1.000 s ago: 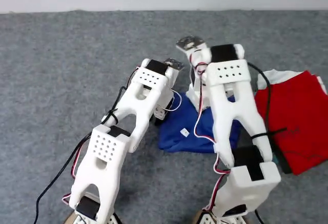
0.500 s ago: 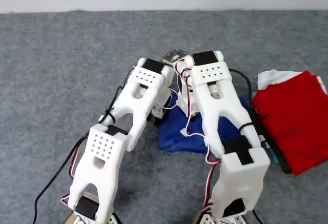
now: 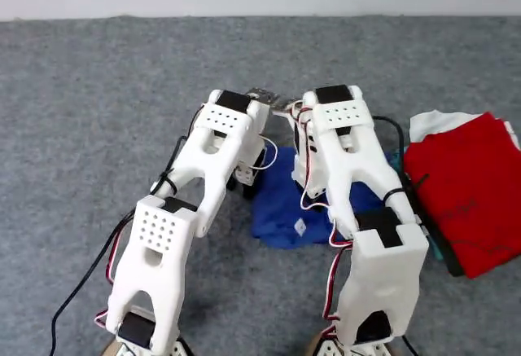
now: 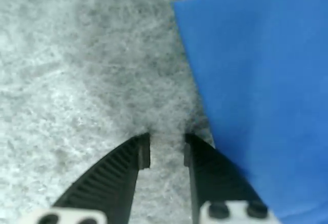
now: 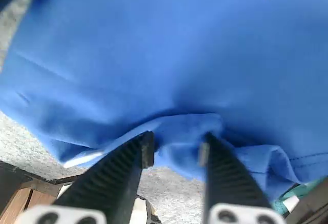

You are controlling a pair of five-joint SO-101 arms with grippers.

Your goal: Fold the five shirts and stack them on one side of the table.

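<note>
Near the middle of the table lies the blue shirt, a folded pad of smooth cloth with a small white tag at its near side. Both arms hang over it and hide much of its outline, so its long axis cannot be told.

The right gripper is on the cloth. Its jaws stand moderately apart, astride a raised fold at the shirt's edge. There is cloth between the tips but, as far as I can see, it is not pinched.

The left gripper sits just off the shirt toward the table's left edge, over bare grey surface. Its jaws are a narrow slit with nothing between them, and the shirt's straight edge runs just beside one jaw. So the shirt lies to the right of the left gripper and directly under the right one, which looks better placed to grasp.

By the right edge rests the stack, with the red shirt on top and white and teal hems showing below. It is near the blue shirt, but an arm hides whether they touch. The coming move likely tidies the blue shirt's edge where it lies.
</note>
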